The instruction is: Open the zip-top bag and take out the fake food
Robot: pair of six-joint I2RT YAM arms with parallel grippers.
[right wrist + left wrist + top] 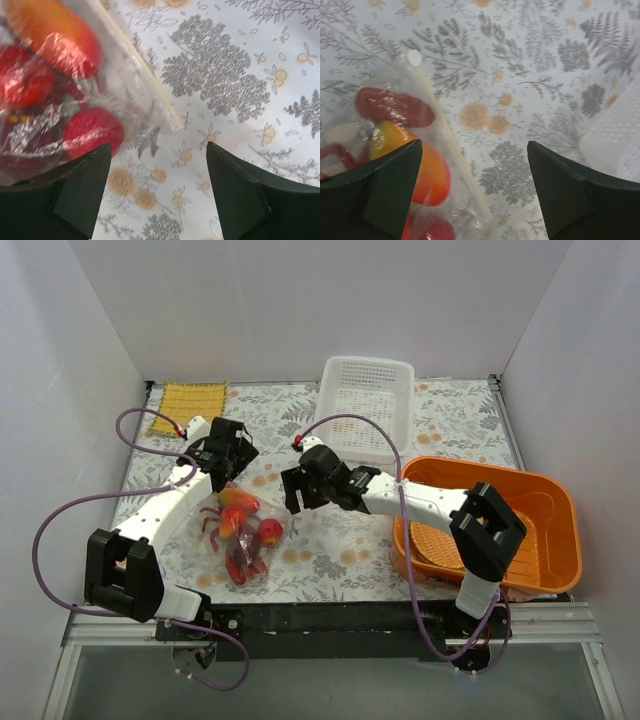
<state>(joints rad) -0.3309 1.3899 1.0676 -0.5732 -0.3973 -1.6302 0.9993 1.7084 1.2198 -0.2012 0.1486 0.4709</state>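
Top external: one zip-top bag (240,536)

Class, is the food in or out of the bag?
In: the food shows through the bag, behind crinkled plastic, in every view.

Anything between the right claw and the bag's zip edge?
Nothing visible. The right claw hangs open at the corner of the zip-top bag. Only patterned tablecloth shows between its fingers, beside the zip strip.

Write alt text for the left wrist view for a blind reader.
A clear zip-top bag of red and orange fake food lies at left on a floral table, its zip strip running diagonally. The open left gripper frames the bottom; the corner of a white basket shows at right.
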